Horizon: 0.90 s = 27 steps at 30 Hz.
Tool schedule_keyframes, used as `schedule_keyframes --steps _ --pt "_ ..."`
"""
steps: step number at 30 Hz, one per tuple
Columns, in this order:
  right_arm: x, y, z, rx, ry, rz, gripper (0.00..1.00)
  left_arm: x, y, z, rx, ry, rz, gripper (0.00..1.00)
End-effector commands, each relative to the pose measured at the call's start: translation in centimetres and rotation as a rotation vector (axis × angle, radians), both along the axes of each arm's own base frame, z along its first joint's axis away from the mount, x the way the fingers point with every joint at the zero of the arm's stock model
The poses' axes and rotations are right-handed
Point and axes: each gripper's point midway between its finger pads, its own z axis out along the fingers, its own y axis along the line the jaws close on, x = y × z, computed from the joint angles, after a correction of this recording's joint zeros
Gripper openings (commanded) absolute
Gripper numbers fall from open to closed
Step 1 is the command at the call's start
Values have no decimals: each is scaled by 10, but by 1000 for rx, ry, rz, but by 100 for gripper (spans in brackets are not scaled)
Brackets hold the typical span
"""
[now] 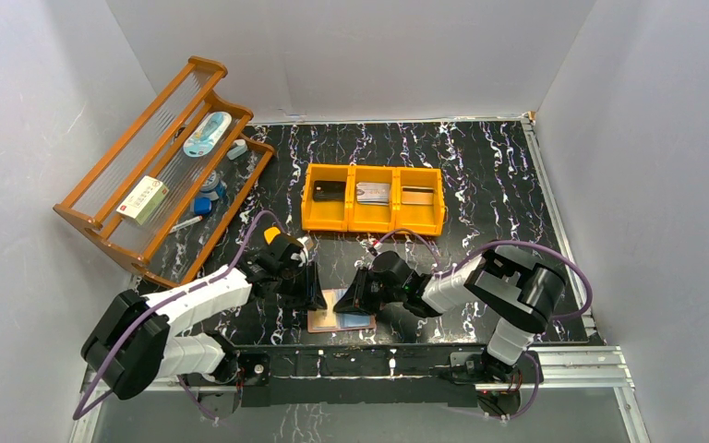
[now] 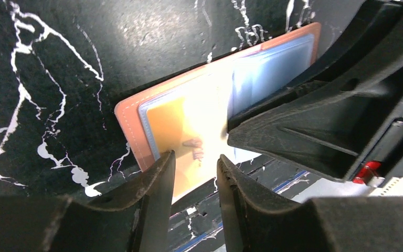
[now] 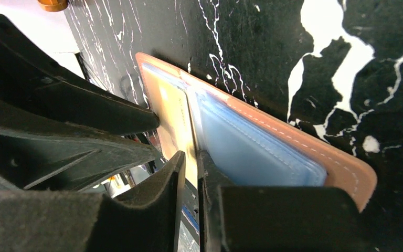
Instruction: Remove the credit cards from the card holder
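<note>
The card holder [image 1: 342,319] is lying flat and open on the table [image 1: 480,175], right at the near edge, between the two arms. The pink outside faces down and the pale blue slots face up.

The left gripper [image 2: 195,157] has its fingers partly open. They sit at the holder's near edge, on the half with the yellow-orange card [image 2: 173,121], but as far as I can see they aren't squeezing anything.

The right gripper [image 3: 193,157] comes in from the other side, tip to tip with the left one. Its fingers are nearly together over the fold, pinched on that card's thin tan edge. From the left wrist view, its fingertip rests on the middle of the holder.

Further back there's an orange tray [image 1: 374,222] with three compartments, and each has something flat in it. A wooden rack [image 1: 210,66] stands off to the left, well apart from all this.
</note>
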Motion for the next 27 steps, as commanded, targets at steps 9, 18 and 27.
schedule_keyframes --steps 9,18,27 --pt "2 -9 -15 -65 9 -23 26 -7 12 -5 54 9 25 39" --pt "1 -6 -12 -51 9 -16 26 -9 17 -9 91 24 14 40" --pt "0 3 -2 6 -8 15 24 -19 13 -24 86 68 -2 37"
